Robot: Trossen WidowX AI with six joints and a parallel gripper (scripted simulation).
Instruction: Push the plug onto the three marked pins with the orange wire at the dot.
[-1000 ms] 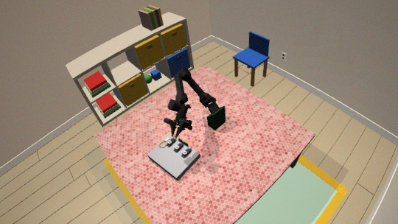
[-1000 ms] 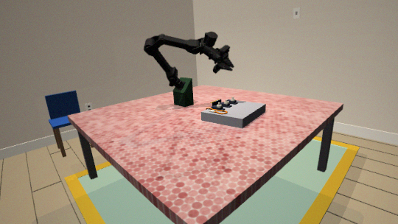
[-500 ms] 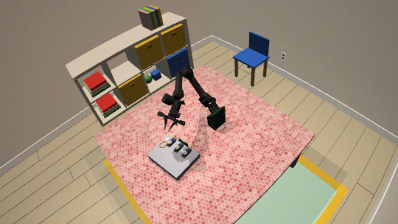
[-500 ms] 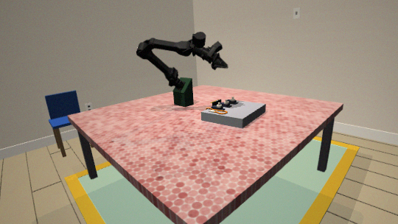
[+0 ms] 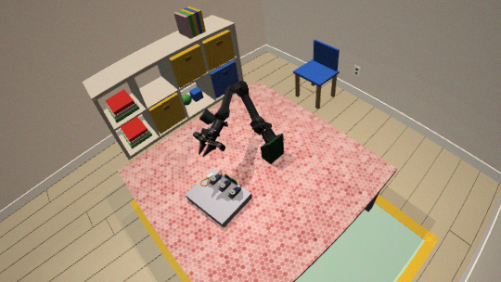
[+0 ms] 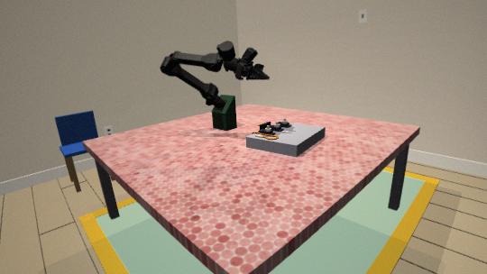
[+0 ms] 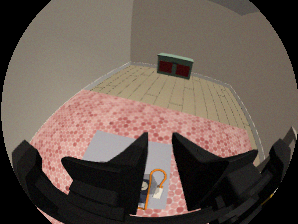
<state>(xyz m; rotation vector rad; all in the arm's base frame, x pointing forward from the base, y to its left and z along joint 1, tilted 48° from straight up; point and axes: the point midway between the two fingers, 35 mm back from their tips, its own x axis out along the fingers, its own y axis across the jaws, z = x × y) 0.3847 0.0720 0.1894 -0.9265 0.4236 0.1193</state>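
My gripper (image 5: 203,153) (image 6: 269,78) (image 7: 160,136) is raised high above the table, behind the holder, with its fingers a little apart and nothing between them. The grey holder (image 5: 217,209) (image 6: 311,136) (image 7: 106,145) lies flat on the table. Three dark servos with pale hubs sit on it; the servo by the lead (image 5: 213,178) (image 6: 268,130) (image 7: 144,186) is partly behind a finger in the wrist view. The orange lead (image 5: 201,184) (image 6: 271,138) (image 7: 165,176) curves over the holder's edge area. A small pale piece (image 7: 158,193) lies by its loop, maybe the plug. Pins, band and dot are too small to tell.
A dark strip (image 5: 231,179) (image 6: 264,125) stands beside the servos at the holder's arm side. The arm's green base (image 5: 273,149) (image 6: 224,118) stands on the pink table (image 5: 325,185) (image 6: 203,180). A shelf (image 5: 153,60) and a blue chair (image 5: 316,71) (image 6: 77,131) stand beyond the table.
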